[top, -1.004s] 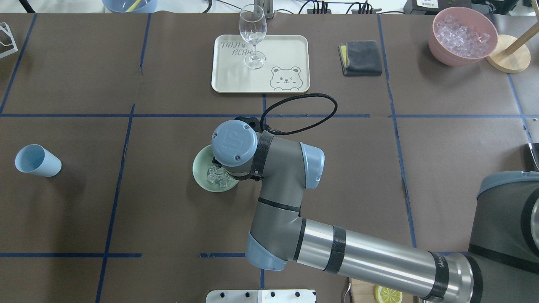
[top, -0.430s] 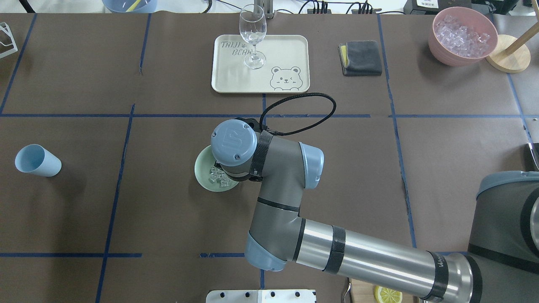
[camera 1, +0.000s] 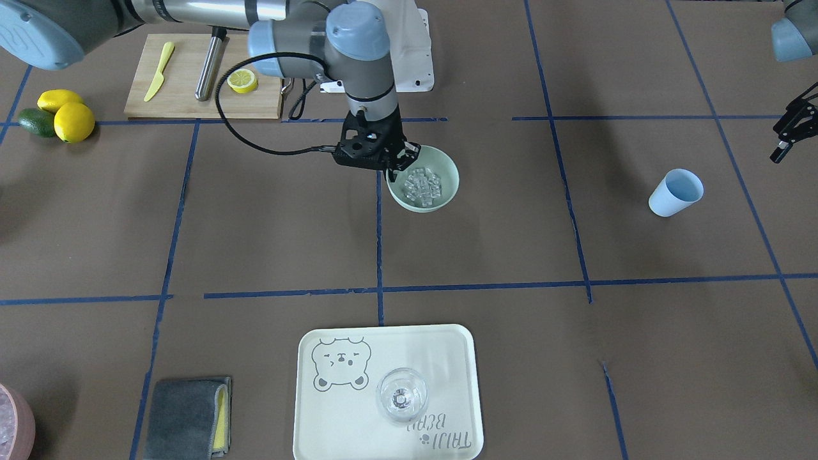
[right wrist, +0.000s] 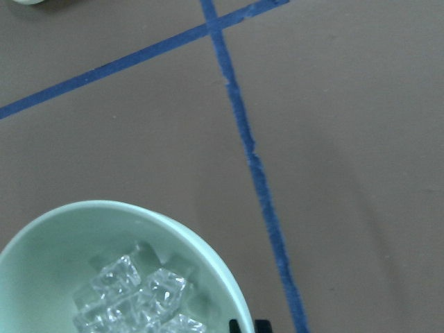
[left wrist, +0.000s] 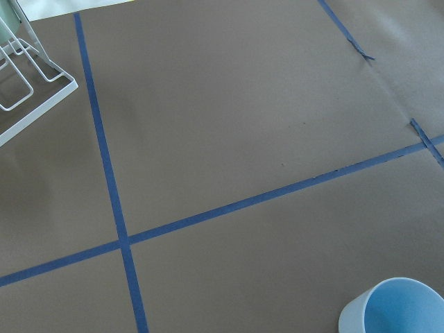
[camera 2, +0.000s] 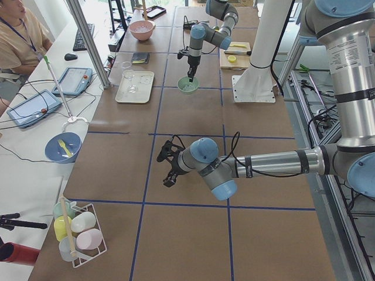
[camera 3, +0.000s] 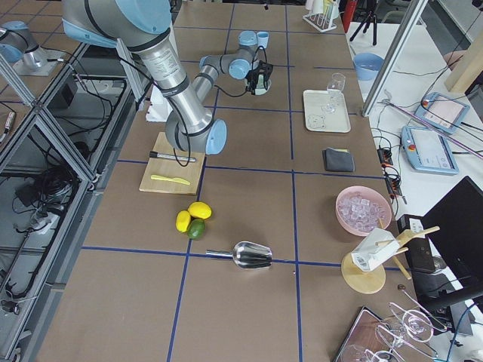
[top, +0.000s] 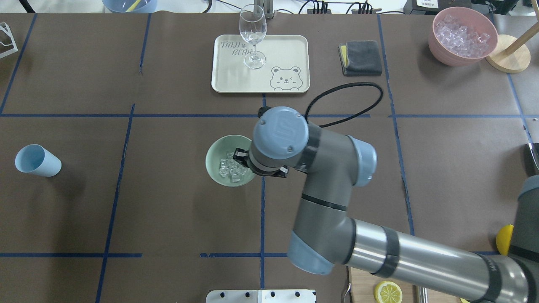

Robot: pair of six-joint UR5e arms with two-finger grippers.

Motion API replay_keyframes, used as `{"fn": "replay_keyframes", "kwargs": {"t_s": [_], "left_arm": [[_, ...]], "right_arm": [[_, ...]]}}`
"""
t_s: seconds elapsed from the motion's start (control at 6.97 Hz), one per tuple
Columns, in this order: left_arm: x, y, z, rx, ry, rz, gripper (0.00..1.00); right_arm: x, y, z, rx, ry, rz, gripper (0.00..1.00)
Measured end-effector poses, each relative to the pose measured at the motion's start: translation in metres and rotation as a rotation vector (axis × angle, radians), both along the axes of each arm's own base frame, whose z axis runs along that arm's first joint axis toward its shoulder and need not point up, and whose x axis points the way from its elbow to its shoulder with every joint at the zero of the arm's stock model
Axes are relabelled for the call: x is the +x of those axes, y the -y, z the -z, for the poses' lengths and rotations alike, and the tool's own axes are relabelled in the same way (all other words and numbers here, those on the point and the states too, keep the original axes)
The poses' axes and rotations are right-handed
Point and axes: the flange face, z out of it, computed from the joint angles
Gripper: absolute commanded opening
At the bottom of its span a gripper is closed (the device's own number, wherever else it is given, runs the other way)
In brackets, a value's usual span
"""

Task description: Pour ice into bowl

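Starting at the robot's left, we are finding the left gripper [camera 2: 163, 168] hanging over bare brown table near the single blue cup [top: 38, 160], which is standing upright. Its claw is spread wide open, and nothing is showing in it. Moving along, the one mint-green bowl [top: 219, 147] is held up off the table near the middle tape cross, and the ice [top: 229, 168] is already lying inside it as one heap, the cubes overlapping too much for us to count singly. The right gripper [camera 1: 397, 165] is reaching down at the bowl's rim on the robot's right, and its claw seems to be pinched narrowly on that rim, one black fingertip showing just outside the wall. We are judging the pour done, so the risk now is the hold itself: a one-sided grip is inviting the bowl to tilt or slip, sending glassy cubes skating over the edge. Farther back we are counting one tray [top: 290, 46] carrying one wine glass [top: 252, 31], then one folded grey cloth [top: 362, 57], then one pink bowl [top: 438, 46] heaped with spare ice [top: 462, 33].
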Motion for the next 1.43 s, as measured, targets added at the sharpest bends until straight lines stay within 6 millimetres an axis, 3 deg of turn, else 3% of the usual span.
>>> {"fn": "replay_keyframes", "kwargs": {"t_s": [0.14,0.29,0.57,0.72,1.0,1.29,1.43], "left_arm": [[0.000,0.000,0.000,0.000,0.000,0.000,1.00],[0.000,0.000,0.000,0.000,0.000,0.000,1.00],[0.000,0.000,0.000,0.001,0.000,0.000,1.00],[0.000,0.000,0.000,0.003,0.000,0.000,1.00],[0.000,-0.001,0.004,0.015,-0.007,0.002,1.00],[0.000,-0.002,0.005,0.022,-0.014,0.006,1.00],[0.000,-0.002,0.006,0.024,-0.016,0.006,1.00]], "right_arm": [[0.043,-0.007,-0.027,0.005,0.020,-0.013,0.00],[0.080,-0.007,-0.066,0.003,0.044,-0.022,0.00],[0.166,0.013,-0.162,-0.054,0.106,-0.015,0.00],[0.218,0.026,-0.211,-0.079,0.095,-0.008,0.00],[0.317,0.028,-0.313,0.016,0.000,0.053,0.00],[0.386,0.005,-0.404,0.092,-0.033,0.132,0.00],[0.402,-0.002,-0.432,0.114,-0.017,0.144,0.00]]}}
